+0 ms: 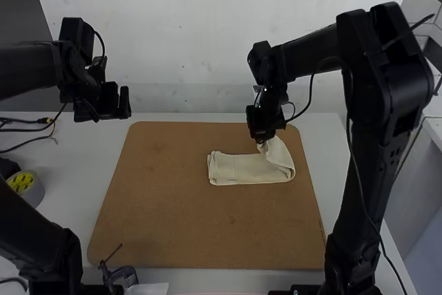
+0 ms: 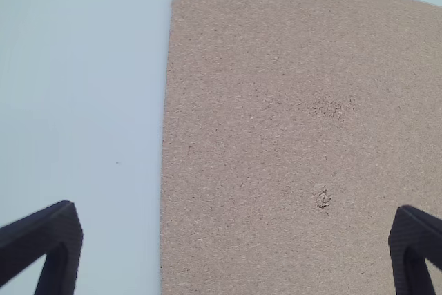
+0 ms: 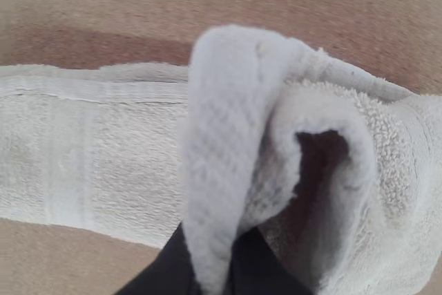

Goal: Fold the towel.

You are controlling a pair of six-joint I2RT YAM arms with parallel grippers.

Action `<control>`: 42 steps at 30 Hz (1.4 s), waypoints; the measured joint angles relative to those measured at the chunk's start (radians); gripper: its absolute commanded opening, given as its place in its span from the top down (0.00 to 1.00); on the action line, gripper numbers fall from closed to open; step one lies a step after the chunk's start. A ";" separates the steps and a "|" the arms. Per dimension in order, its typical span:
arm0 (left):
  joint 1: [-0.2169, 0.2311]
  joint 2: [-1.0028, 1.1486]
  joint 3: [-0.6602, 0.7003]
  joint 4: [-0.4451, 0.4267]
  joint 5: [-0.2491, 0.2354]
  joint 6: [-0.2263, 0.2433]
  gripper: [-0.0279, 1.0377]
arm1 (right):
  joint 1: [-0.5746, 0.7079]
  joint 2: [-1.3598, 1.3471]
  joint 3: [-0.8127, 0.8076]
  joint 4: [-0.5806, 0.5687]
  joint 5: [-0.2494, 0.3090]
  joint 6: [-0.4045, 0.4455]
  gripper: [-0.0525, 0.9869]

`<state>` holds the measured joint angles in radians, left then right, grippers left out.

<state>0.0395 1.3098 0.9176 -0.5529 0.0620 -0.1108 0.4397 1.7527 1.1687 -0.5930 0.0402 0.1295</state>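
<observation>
Honestly, the right black two-finger hand (image 1: 262, 140) has one end of the cream terry towel (image 1: 238, 170) pinched up, rest lying stripwise on the brown rectangular board (image 1: 173, 212). Probably light, floppy; I'd grip all layers near an edge. Left hand (image 1: 116, 103)'s spread.

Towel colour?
Off-white to cream, with a smoother woven band across the terry; shows best in the right wrist view, where the towel lies large.
</observation>
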 measured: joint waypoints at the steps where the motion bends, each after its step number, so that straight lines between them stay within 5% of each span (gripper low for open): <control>1: 0.007 -0.002 0.000 0.000 0.005 0.002 0.03 | 0.021 0.018 0.014 -0.004 0.005 0.011 0.93; 33: 0.094 -0.065 -0.050 -0.003 0.059 0.066 0.03 | 0.313 0.406 0.385 -0.160 0.082 0.149 0.93; 34: 0.098 -0.065 -0.052 -0.003 0.060 0.069 0.03 | 0.316 0.407 0.387 -0.160 0.084 0.150 0.88; 37: 0.106 -0.065 -0.053 -0.003 0.062 0.073 0.03 | 0.325 0.407 0.387 -0.153 0.089 0.155 0.44; 42: 0.107 -0.065 -0.054 -0.002 0.065 0.075 0.03 | 0.328 0.397 0.388 -0.158 0.089 0.158 0.41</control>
<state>0.1467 1.2446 0.8635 -0.5549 0.1272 -0.0357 0.7673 2.1502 1.5570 -0.7513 0.1287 0.2871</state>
